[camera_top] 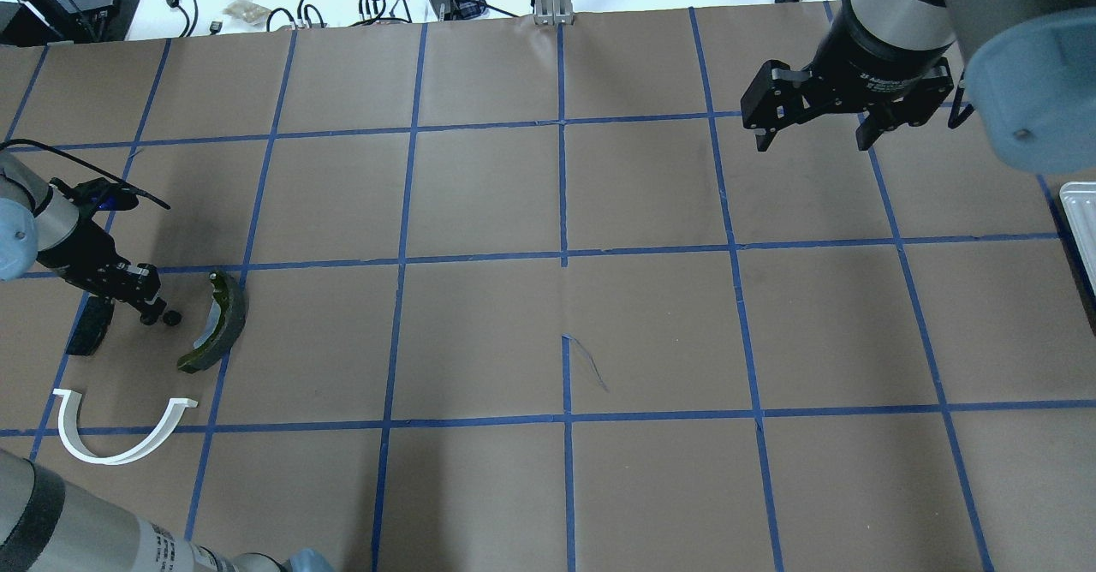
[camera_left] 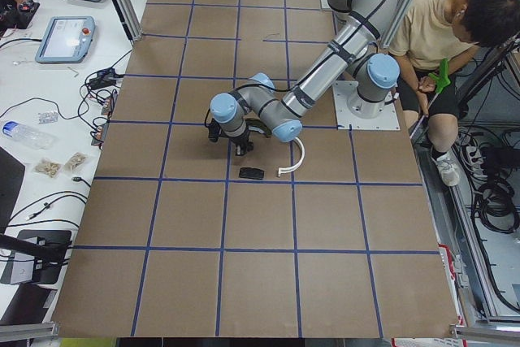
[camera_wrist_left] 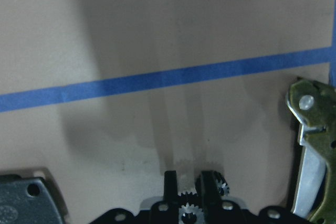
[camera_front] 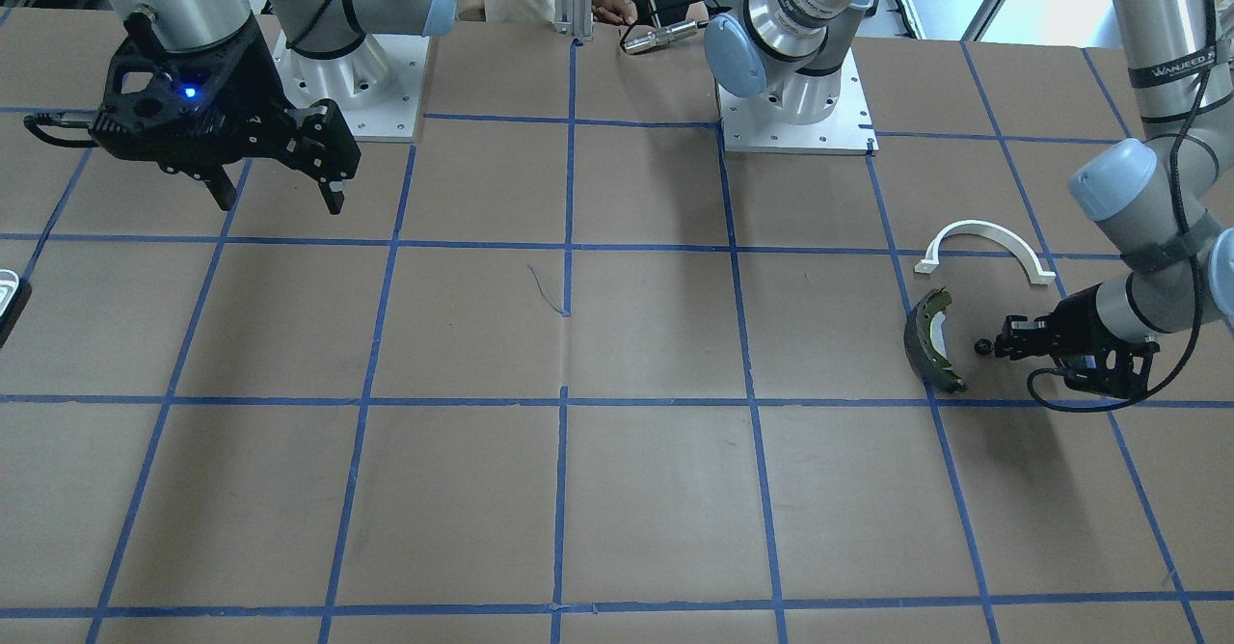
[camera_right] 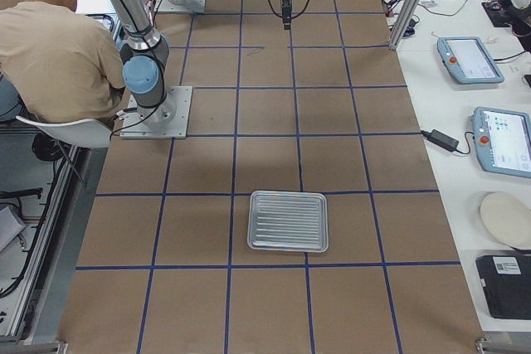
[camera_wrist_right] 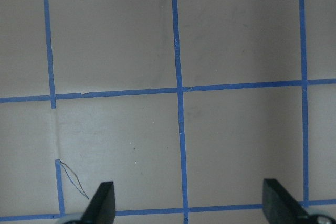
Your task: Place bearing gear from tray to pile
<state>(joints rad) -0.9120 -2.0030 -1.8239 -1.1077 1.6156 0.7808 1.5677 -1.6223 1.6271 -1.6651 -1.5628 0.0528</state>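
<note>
grasping the bearing gear [camera_wrist_left: 185,199] tight between the fingertips of the left gripper [camera_wrist_left: 188,181], with teeth showing in the narrow gap at the bottom centre of the wrist view. in the overhead view, hanging low over the brown paper at lower left, well apart from the ribbed metal tray [camera_right: 288,221]. already inside the pile, between the small black pad [camera_top: 90,328] and the curved olive brake shoe [camera_top: 214,324], with the white arc [camera_top: 120,435] further down the frame. cannot tell whether touching the paper or just above it.

judged to be at the release step, nearly the end of the task. to do it well:

- ease straight down until the gear meets the paper, since dropping a round toothed part from any height likely means rolling.
- hold the clamp until resting, then part the fingers only a little.
- mind the brake shoe's riveted end, near at the right edge of the wrist view, and the pad's corner at lower left. opening wide or sweeping sideways risks nudging either.
- withdraw upward before swinging away, so as not to drag teeth caught on a finger.

leave the right gripper [camera_top: 813,142] alone. released, fingers spread wide, at upper right of the overhead view, far from the pile.
</note>
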